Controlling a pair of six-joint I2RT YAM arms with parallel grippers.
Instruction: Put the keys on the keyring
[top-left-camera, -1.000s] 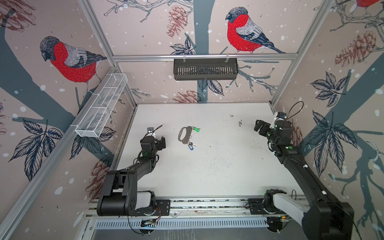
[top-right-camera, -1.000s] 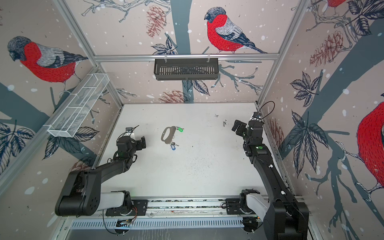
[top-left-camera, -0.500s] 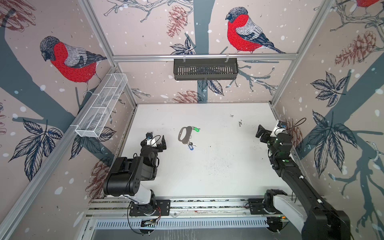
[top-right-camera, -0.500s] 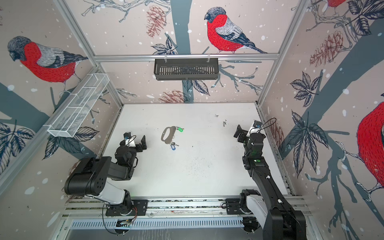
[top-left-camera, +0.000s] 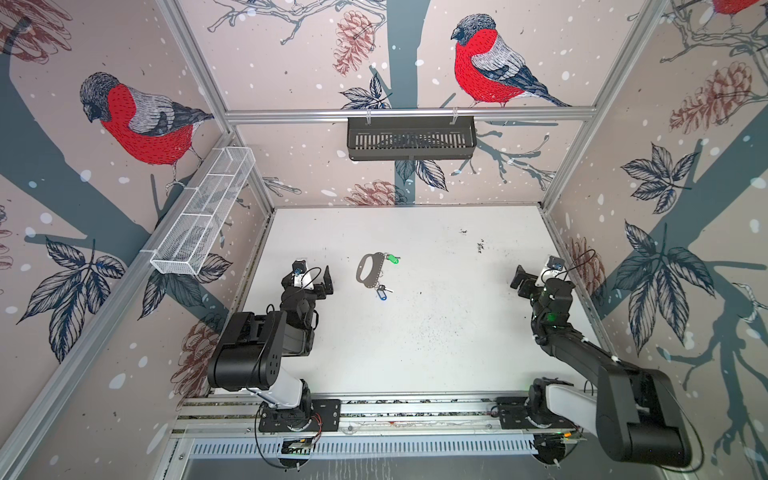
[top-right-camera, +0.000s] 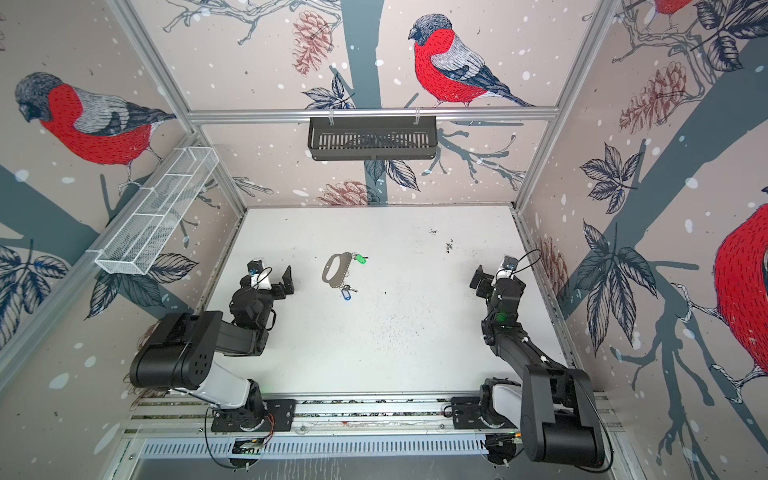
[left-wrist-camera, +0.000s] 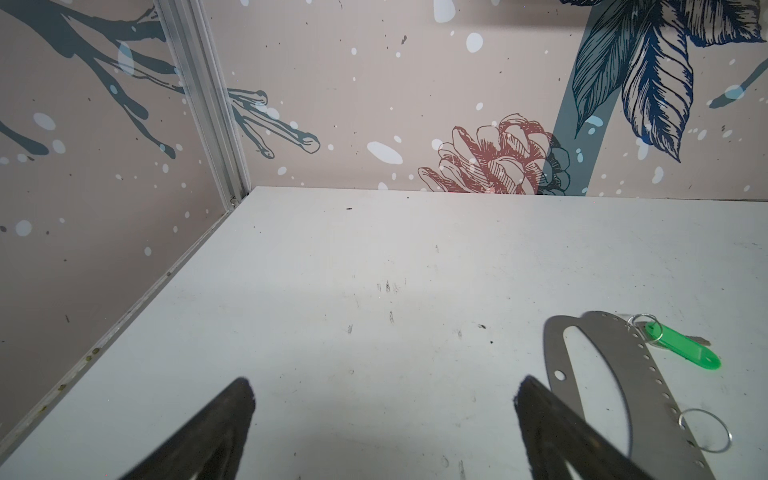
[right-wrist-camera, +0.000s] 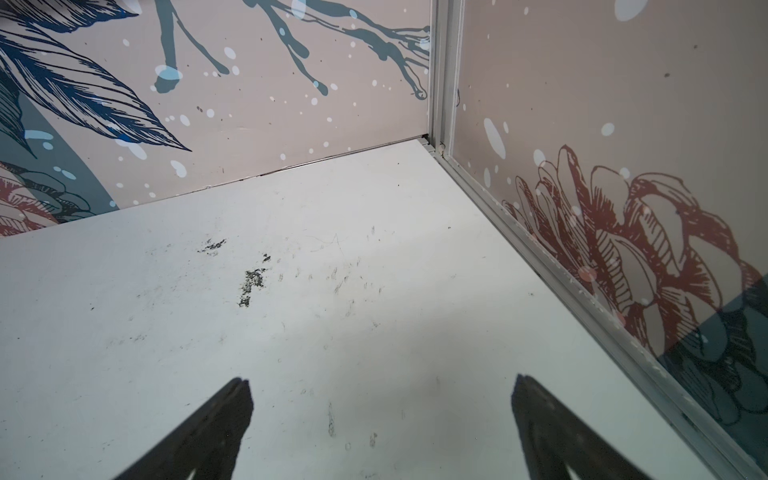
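Note:
The dark grey D-shaped keyring (top-left-camera: 360, 270) (top-right-camera: 326, 269) (left-wrist-camera: 627, 361) lies flat near the table's middle in both top views. A key with a green tag (top-left-camera: 392, 259) (top-right-camera: 359, 258) (left-wrist-camera: 681, 349) lies at its far end, and the tag's split ring overlaps the holed edge. A key with a blue tag (top-left-camera: 381, 294) (top-right-camera: 346, 294) lies at the near end, touching the little rings there. My left gripper (top-left-camera: 311, 279) (left-wrist-camera: 382, 388) is open and empty, left of the keyring. My right gripper (top-left-camera: 536, 275) (right-wrist-camera: 380, 386) is open and empty by the right wall.
A black slotted basket (top-left-camera: 411, 137) hangs on the back wall. A white wire basket (top-left-camera: 203, 216) hangs on the left wall. Dark scuff marks (top-left-camera: 480, 247) (right-wrist-camera: 251, 282) dot the far right of the white table (top-left-camera: 436, 340). Arm base rails (top-left-camera: 415, 409) run along the front.
The right arm has drawn back toward the front, while the left gripper has hardly moved. Both grippers stayed open. The keyring and keys have not moved.

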